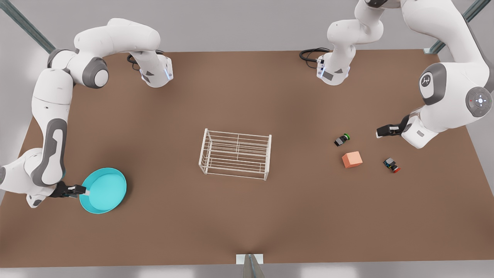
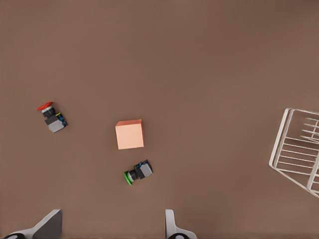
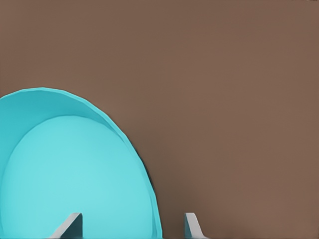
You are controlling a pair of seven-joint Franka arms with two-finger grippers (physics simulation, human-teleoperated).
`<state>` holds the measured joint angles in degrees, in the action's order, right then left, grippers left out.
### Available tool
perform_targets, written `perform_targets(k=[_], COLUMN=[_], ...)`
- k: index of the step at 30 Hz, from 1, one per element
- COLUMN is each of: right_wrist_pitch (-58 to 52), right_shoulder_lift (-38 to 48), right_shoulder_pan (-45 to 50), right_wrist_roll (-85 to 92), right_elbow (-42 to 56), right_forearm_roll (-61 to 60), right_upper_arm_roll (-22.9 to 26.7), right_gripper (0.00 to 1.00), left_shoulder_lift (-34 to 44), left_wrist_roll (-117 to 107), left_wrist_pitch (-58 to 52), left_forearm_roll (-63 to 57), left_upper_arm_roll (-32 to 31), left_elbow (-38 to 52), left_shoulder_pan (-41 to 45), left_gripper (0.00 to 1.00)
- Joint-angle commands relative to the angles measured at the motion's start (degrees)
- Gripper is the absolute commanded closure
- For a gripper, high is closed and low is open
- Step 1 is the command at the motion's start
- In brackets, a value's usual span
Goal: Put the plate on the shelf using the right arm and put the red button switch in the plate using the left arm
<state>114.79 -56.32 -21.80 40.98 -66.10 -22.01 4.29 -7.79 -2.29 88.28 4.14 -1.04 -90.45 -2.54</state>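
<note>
Right gripper (image 1: 85, 190) straddles plate (image 1: 106, 189) rim; left gripper (image 1: 379, 132) spread above table (image 1: 247, 216).

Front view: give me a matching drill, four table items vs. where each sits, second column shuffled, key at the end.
Items:
1. plate
2. shelf
3. red button switch
4. green-capped switch

Places:
A. middle of the table
B. nearest the table's right edge in the front view, right of the salmon cube
C. front view's left, its rim between the fingers of the right gripper
D. just above and left of the cube in the front view, with the open left gripper to its right

Pairs: 1-C, 2-A, 3-B, 4-D
</note>
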Motion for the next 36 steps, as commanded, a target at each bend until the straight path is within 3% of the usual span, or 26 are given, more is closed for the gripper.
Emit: perform_targets(k=[1,8,13,23,30,36], right_wrist_pitch=[0.1,-0.4,-3.3,-4.7,-11.7,-24.0], right_shoulder_lift=[-0.2,-1.8,-1.3,-1.2,3.3,9.2], right_shoulder_pan=[0.0,-0.4,-0.3,-0.2,1.1,5.7], right_wrist_roll=[11.0,10.5,10.4,10.4,9.6,1.9], right_elbow=[0.1,-0.1,0.0,0.0,0.0,0.1], right_forearm_roll=[-0.1,0.0,1.6,2.8,2.5,2.2], right_upper_arm_roll=[0.0,0.1,-0.1,-0.2,-0.3,-0.2], right_gripper=[0.19,0.25,0.48,0.74,0.78,0.80], left_shoulder_lift=[0.0,-0.6,-0.3,-0.2,-0.7,-0.6], left_wrist_roll=[-1.0,-1.3,-0.4,-0.7,-0.4,-0.4], left_wrist_pitch=[-0.4,0.1,-0.3,-0.7,0.4,0.2], left_forearm_roll=[-0.1,-0.2,-1.7,-2.7,-2.8,-2.8], left_upper_arm_roll=[0.0,-0.3,-0.3,-0.3,-0.1,-0.2], left_elbow=[0.2,1.2,0.8,0.6,1.1,1.0], left_shoulder_pan=[0.0,0.5,1.4,1.3,1.1,1.2], left_gripper=[0.00,0.00,0.00,0.00,0.00,0.00])
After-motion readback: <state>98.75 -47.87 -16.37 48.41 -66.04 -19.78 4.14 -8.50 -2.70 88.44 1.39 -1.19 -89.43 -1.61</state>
